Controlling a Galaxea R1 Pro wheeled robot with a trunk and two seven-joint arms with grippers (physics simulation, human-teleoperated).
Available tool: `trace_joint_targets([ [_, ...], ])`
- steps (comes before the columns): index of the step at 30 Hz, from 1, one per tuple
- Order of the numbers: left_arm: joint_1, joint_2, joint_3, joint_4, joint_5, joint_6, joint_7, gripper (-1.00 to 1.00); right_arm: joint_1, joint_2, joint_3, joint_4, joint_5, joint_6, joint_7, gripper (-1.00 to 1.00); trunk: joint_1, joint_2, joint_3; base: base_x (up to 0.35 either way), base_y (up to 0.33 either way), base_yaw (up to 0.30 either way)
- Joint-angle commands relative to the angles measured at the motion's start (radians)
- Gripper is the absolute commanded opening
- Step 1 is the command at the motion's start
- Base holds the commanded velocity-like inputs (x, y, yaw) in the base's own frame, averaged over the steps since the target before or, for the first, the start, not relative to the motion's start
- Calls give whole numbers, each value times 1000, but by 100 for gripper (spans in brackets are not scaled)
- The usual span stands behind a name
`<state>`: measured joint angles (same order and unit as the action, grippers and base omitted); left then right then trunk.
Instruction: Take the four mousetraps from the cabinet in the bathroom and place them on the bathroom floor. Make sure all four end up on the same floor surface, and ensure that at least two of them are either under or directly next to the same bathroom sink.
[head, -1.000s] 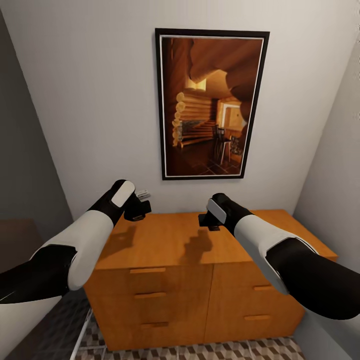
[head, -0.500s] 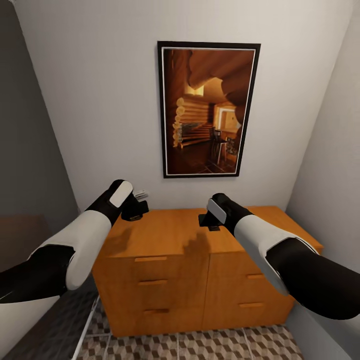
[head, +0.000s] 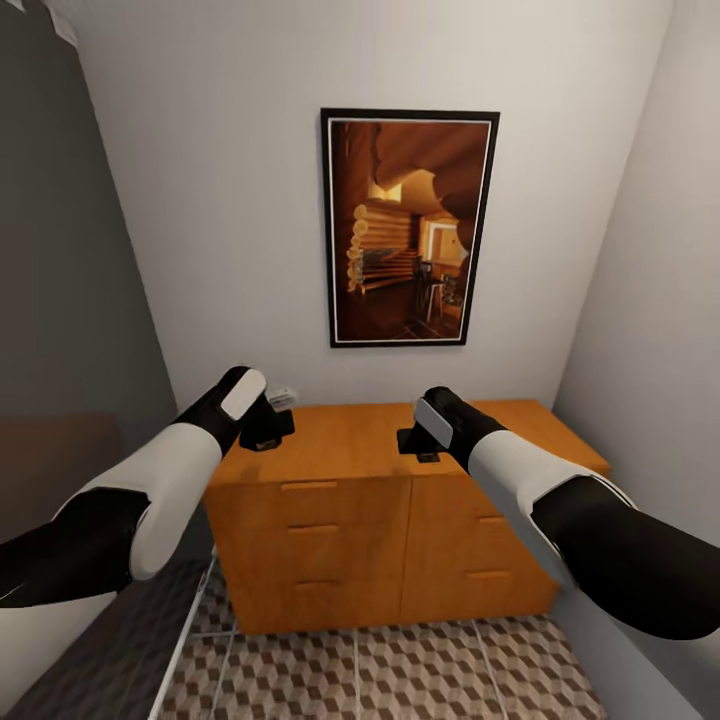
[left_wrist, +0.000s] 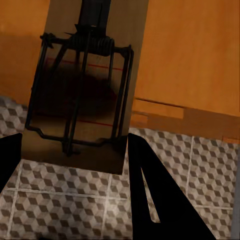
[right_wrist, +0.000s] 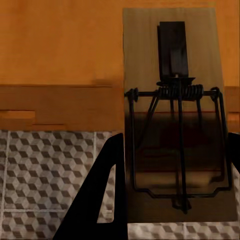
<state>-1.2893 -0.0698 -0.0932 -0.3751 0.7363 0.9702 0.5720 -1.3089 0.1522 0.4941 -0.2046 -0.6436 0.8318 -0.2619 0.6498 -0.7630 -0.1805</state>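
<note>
The orange-brown cabinet (head: 400, 510) stands against the far wall, all its drawers closed. My left gripper (head: 272, 428) hovers over its left top corner, shut on a mousetrap (head: 283, 398) whose pale end pokes out. In the left wrist view that mousetrap (left_wrist: 85, 95) is a tan board with dark wire, clamped between the black fingers (left_wrist: 150, 200). My right gripper (head: 420, 445) hangs over the cabinet's middle. It is shut on a second mousetrap (right_wrist: 175, 125), with one finger (right_wrist: 105, 200) beside the board. The patterned bathroom floor (head: 400, 670) lies in front. The bathroom sink is out of view.
A framed picture (head: 410, 228) of a log interior hangs above the cabinet. White walls close in on the right and behind. A dark grey wall and a thin pale rail (head: 185, 645) border a darker floor strip (head: 90, 670) on the left.
The whole view has drawn back from the cabinet, which now looks smaller with more tiled floor in front. Both arms keep their poses and their mousetraps.
</note>
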Motion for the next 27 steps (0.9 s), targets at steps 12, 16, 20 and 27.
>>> trace_joint_targets([
  [12,-1,1,-22,99,8,-46,1,-100,23,-2,6,14,-11,1,-6,-100,-46,83,36,-310,0,0],
  [16,-1,2,-22,146,7,-79,1,-100,31,-2,6,54,-11,-1,-5,-100,-62,111,49,-310,0,0],
  [20,-1,27,-23,160,7,-85,0,-100,33,-2,6,75,-11,-11,-5,-100,-77,139,61,-310,0,0],
  [27,1,61,-24,167,5,-137,-3,-100,49,-2,7,155,-10,-80,1,-100,-104,188,83,-310,0,0],
])
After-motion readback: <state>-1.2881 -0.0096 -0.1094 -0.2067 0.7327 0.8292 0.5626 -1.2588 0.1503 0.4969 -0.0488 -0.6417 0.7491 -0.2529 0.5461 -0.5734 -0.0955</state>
